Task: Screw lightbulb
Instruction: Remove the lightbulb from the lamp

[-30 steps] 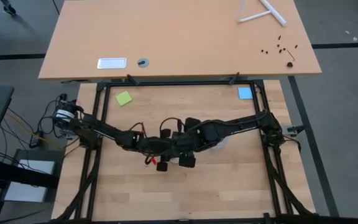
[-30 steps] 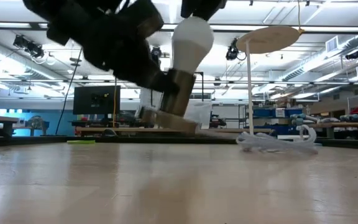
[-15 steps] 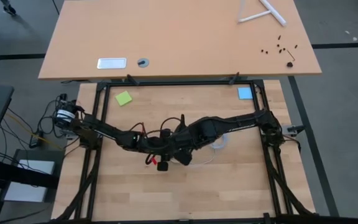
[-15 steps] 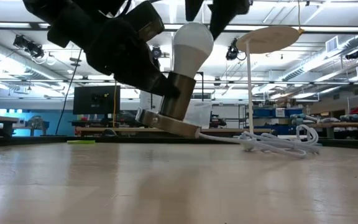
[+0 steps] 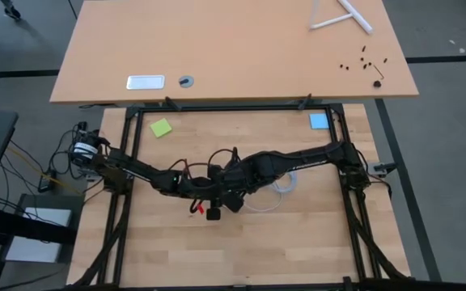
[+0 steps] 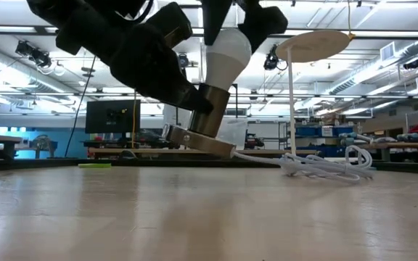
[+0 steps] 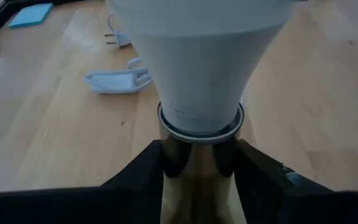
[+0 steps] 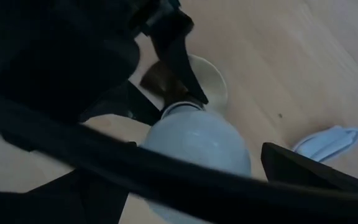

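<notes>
Sitting in its socket (image 6: 198,138) already, lightbulb (image 6: 226,52) looks mid-screw: left gripper (image 7: 197,168) jaws clamp socket neck, right gripper (image 6: 242,18) jaws spread open round bulb top, turning prob. left.

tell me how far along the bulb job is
Done: the bulb sits upright in the socket, which the left hand clamps and holds tilted off the table. In hand: the right hand is open around the bulb's top. Left: turning it home; how deep the thread sits is hidden.

Light wooden table (image 5: 298,242), green note (image 5: 161,128) and blue note (image 5: 319,121) near far edge, white cord (image 6: 325,164) coiled mid-table
</notes>
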Controlling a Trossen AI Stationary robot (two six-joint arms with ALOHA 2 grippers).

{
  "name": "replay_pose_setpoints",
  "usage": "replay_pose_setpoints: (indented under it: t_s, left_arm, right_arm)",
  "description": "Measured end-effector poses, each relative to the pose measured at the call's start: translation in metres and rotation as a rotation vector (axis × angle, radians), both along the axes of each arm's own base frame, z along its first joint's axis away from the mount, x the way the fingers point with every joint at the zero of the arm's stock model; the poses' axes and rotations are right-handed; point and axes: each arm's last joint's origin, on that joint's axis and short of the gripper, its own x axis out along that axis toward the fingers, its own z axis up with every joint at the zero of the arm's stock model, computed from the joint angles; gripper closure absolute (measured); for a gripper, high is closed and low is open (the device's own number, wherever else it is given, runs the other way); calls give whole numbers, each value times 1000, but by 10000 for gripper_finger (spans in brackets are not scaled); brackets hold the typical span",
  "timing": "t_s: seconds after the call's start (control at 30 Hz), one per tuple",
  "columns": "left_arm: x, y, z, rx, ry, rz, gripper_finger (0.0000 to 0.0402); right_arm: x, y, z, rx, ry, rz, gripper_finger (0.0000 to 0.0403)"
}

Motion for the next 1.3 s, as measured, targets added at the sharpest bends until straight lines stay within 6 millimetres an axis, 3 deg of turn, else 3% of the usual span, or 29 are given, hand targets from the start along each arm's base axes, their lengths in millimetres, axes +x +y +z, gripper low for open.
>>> replay_pose_setpoints:
  t_s: [0.23, 0.5, 0.6, 0.97, 1.3]
  left_arm:
    - [0, -2, 0, -4, 1, -3, 251]
    - [-1, -2, 0, 5, 4, -8, 251]
    - [-1, -2, 0, 4, 6, -10, 251]
    - [-1, -2, 0, 3, 9, -15, 251]
    - [0, -3, 1, 3, 6, -36, 251]
  right_arm:
    - [3, -2, -2, -2, -15, 25, 64]
    - [3, -2, -3, -32, -3, 120, 152]
    - [3, -2, -3, -51, 4, 185, 165]
    - [3, -2, -2, -93, 13, 388, 154]
    - [7, 0, 6, -7, -56, 277, 95]
